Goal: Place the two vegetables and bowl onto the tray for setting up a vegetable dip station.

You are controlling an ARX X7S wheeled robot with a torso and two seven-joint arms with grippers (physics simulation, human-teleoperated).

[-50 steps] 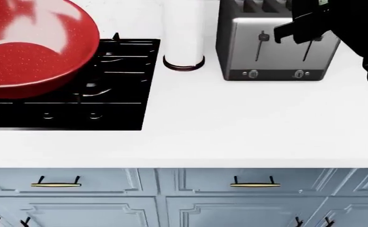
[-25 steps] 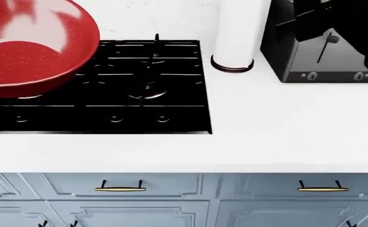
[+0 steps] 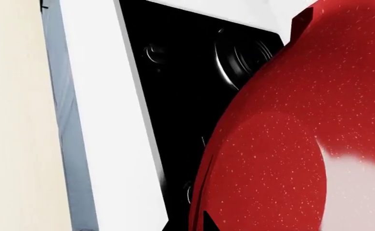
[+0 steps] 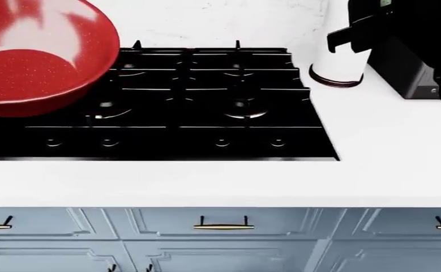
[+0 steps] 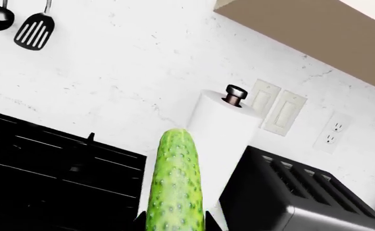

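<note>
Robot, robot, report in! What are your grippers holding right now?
Left gripper: carrying the bowl above the stove. Right gripper: shut on the cucumber. Tray and carrot not in view.

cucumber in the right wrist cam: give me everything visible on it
The cucumber is bright green with a bumpy, pale-speckled skin and a rounded tip. It stands lengthwise up the right wrist view, its lower end cut off by the picture's edge between two dark points that look like the right gripper's fingertips, so it appears held there. Nothing else touches it. Behind it are the paper towel roll, the stove, the toaster and the white wall. The head view shows only a small bit of it at the top edge.
</note>
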